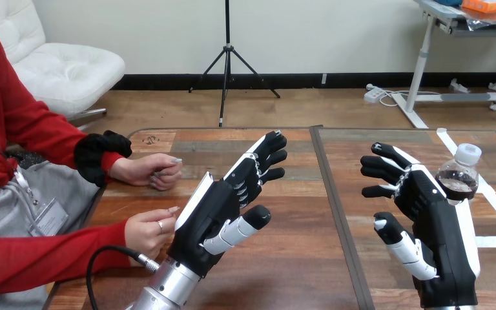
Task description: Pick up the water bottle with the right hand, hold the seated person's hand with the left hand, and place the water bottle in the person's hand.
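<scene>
One water bottle (460,169) stands on the desk (297,258) just beyond the right hand (434,216), which hides its lower part. There are two robot hands, both released, with fingers spread and holding nothing. The person's near hand (150,229) sits just outside the left hand (210,213), partly behind its white shell; whether they touch is unclear. The person's far hand (152,171) rests curled on the desk, apart from the left hand.
</scene>
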Available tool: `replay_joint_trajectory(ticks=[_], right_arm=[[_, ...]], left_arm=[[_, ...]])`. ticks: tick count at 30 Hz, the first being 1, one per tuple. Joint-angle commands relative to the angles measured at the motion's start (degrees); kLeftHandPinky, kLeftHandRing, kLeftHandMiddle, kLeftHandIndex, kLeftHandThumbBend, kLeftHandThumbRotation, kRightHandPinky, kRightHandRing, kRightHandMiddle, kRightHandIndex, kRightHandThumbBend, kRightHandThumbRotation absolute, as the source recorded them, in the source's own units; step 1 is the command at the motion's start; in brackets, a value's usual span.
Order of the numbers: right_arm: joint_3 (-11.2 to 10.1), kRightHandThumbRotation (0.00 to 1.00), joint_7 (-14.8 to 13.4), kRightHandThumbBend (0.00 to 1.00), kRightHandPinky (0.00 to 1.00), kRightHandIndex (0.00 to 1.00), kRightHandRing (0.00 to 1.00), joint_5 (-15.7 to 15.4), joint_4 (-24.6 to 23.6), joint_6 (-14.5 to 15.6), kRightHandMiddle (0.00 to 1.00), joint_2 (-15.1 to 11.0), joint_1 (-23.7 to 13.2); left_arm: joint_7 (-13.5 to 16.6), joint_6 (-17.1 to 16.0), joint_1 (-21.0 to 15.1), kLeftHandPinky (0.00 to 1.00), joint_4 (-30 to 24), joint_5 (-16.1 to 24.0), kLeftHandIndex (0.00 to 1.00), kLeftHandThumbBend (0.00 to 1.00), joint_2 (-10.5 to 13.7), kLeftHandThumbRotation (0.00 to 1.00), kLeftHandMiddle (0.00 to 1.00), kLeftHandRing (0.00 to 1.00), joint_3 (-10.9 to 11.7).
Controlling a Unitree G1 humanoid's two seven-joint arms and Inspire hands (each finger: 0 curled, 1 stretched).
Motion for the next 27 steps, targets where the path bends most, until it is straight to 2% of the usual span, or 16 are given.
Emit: replay_joint_trajectory(ticks=[1, 27], right_arm=[[0.16, 0.76, -0.66, 1.0, 0.61, 0.8, 0.74, -0.26, -1.68, -1.42, 0.76, 0.67, -1.89], [0.82, 0.75, -0.27, 1.0, 0.61, 0.81, 0.75, 0.53, -2.04, -1.52, 0.77, 0.72, -1.0]], left_arm=[[-0.22, -1.23, -1.81, 0.88, -1.24, -0.07, 0.94, 1.0, 0.54, 0.8, 0.95, 0.93, 0.37], [-0.41, -0.88, -1.02, 0.87, -1.76, -0.2, 0.93, 1.0, 0.24, 0.79, 0.94, 0.93, 0.21]])
